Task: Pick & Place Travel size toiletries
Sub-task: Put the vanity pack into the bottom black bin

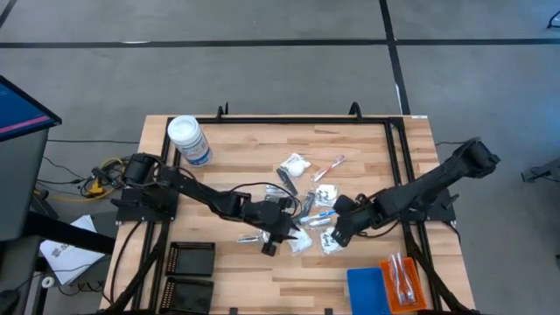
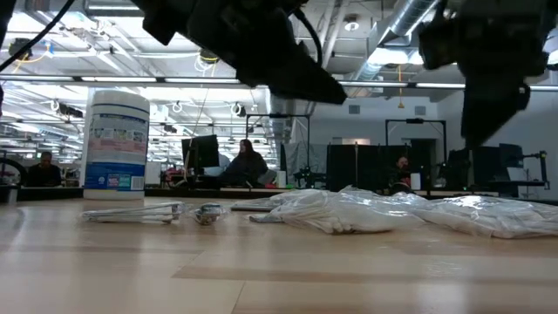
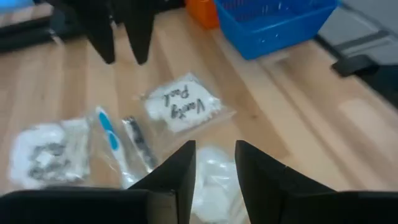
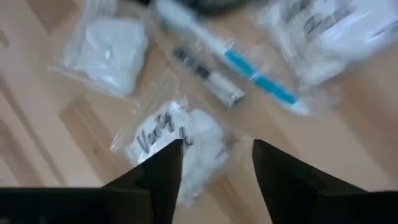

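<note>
The toiletries lie in a loose heap at the table's middle [image 1: 306,206]: white crinkly sachets, a clear-wrapped blue toothbrush [image 3: 107,129] and a red-pink one [image 1: 331,166], a dark stick [image 3: 138,142], and silvery pieces [image 2: 131,212]. My left gripper [image 3: 214,163] hovers open over a plain white sachet [image 3: 214,186] at the heap's near side. My right gripper [image 4: 214,163] hovers open over a sachet with handwriting on it [image 4: 168,140]. In the low view both grippers [image 2: 296,74] [image 2: 488,96] are well above the table.
A big white-lidded round jar [image 1: 188,140] stands at the far left. Black trays [image 1: 191,262] sit at the near left edge. A blue tray [image 1: 367,289] and an orange tray [image 1: 402,278] with clear-wrapped items sit at the near right. People sit at desks beyond the table.
</note>
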